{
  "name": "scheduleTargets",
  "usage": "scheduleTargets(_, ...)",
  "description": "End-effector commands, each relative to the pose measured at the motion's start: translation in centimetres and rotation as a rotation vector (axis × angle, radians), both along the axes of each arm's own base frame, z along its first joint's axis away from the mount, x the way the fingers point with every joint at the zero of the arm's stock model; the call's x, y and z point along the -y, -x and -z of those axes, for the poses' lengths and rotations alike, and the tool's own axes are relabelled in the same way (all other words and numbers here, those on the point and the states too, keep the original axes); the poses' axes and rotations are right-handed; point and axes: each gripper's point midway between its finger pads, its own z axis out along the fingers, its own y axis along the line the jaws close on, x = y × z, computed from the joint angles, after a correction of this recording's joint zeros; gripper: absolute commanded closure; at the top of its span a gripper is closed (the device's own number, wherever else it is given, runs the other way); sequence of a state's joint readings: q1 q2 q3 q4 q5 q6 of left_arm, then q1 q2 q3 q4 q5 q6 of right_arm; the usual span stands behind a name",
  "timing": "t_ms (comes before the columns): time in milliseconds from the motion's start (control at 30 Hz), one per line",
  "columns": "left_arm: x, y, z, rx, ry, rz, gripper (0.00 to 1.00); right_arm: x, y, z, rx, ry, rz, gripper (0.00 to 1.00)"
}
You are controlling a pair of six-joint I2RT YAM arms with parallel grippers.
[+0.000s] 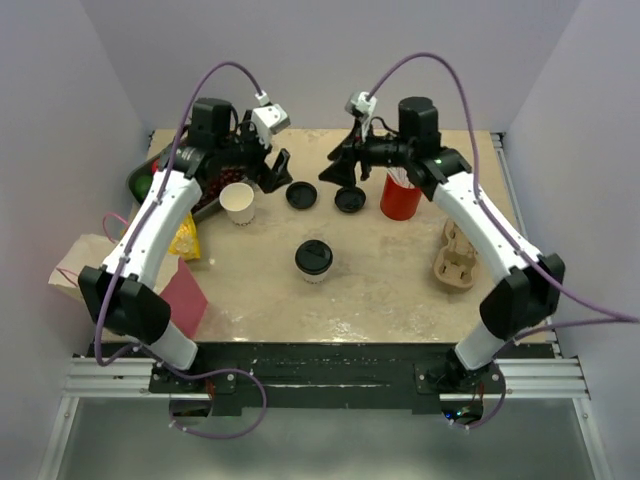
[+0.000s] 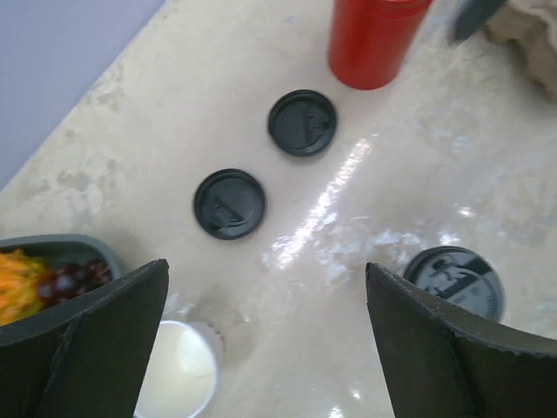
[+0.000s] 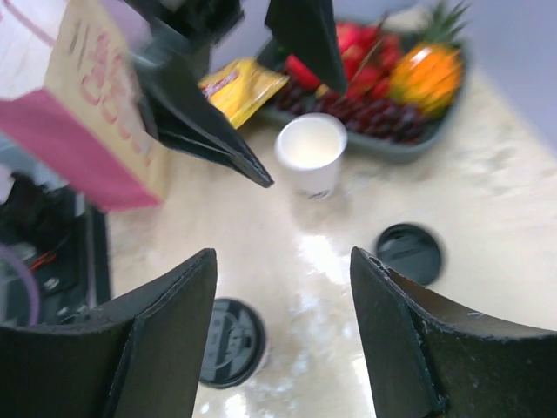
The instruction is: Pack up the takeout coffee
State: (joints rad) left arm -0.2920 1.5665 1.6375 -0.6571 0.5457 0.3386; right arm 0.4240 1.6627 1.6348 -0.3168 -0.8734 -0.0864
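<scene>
Red cup (image 1: 401, 197) far R on worktop (image 1: 380, 290); cardboard carrier (image 1: 455, 258) nr R edge. Fruit tray (image 1: 138, 180) far L, yellow snack pkt (image 1: 184, 240) just beside, pink bag (image 1: 183, 295) at L edge.

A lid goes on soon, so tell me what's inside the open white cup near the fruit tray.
The open white cup shows only its bare white wall and bottom: nothing inside. In the left wrist view a finger of the left gripper covers one side.

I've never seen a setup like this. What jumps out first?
Probably the bright red cup toward the back, then a lidded cup standing alone mid-table. Two loose black lids lie between the red cup and an open white paper cup.
</scene>
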Motion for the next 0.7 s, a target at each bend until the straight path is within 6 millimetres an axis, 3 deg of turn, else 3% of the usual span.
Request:
scheduleTargets(0, -3.2, -0.9, 1.9, -0.079, -0.178, -0.053, 0.02, 3.5, -3.0, -4.4, 0.201, 0.041, 0.262, 0.35)
scheduleTargets(33, -3.5, -1.2, 1.7, -0.06, -0.193, -0.064, 0.02, 4.5, -3.1, -3.5, 0.169, 0.093, 0.301, 0.36)
scheduleTargets(100, -3.8, -1.3, 1.4, -0.039, -0.195, -0.085, 0.02, 6.0, -3.2, -3.9, 0.203, 0.16, 0.322, 0.4)
scheduleTargets(133, -3.8, -1.2, 0.4, -0.008, -0.175, -0.098, 0.02, 7.2, -2.3, -2.8, 0.181, 0.236, 0.331, 0.44)
scheduleTargets(167, -3.8, -0.8, 1.2, -0.02, -0.172, -0.092, 0.02, 8.3, -1.9, -1.7, 0.192, 0.3, 0.341, 0.45)
scheduleTargets(200, -3.5, -1.0, 0.7, 0.011, -0.15, -0.089, 0.02, 9.6, -1.7, -0.8, 0.238, 0.38, 0.336, 0.46)
scheduleTargets(233, -3.4, -0.3, -0.2, 0.03, -0.121, -0.092, 0.02, 11.5, 0.0, 0.3, 0.211, 0.455, 0.333, 0.46)
scheduleTargets(267, -3.3, 0.2, 0.6, 0.016, -0.112, -0.083, 0.02, 14.1, 0.2, 2.2, 0.178, 0.529, 0.358, 0.46)
scheduleTargets(300, -2.9, 0.6, 0.3, 0.033, -0.087, -0.062, 0.02, 15.8, 0.9, 2.8, 0.191, 0.575, 0.348, 0.47)
scheduleTargets(333, -2.8, 1.2, -0.5, 0.053, -0.067, -0.059, 0.02, 17.5, 2.4, 3.0, 0.172, 0.602, 0.352, 0.48)
scheduleTargets(367, -2.8, 1.7, 0.3, 0.04, -0.063, -0.056, 0.02, 20.0, 2.7, 4.4, 0.132, 0.646, 0.388, 0.49)
scheduleTargets(467, -2.8, 1.9, -0.3, 0.053, -0.034, -0.073, 0.02, 24.2, 4.8, 6.2, 0.07, 0.734, 0.429, 0.52)
scheduleTargets(533, -2.7, 1.8, -0.5, 0.045, -0.011, -0.091, 0.02, 26.2, 5.1, 7.2, 0.039, 0.758, 0.498, 0.52)
scheduleTargets(567, -2.7, 1.7, -0.6, 0.044, -0.005, -0.097, 0.01, 27.7, 5.5, 8.7, -0.019, 0.78, 0.548, 0.52)
scheduleTargets(633, -2.9, 1.2, -0.4, 0.046, -0.015, -0.106, 0.01, 29.2, 5.7, 10.3, -0.128, 0.797, 0.649, 0.54)
scheduleTargets(667, -3.2, 0.8, -0.8, 0.056, -0.022, -0.121, 0.01, 30.8, 5.8, 10.9, -0.189, 0.792, 0.715, 0.54)
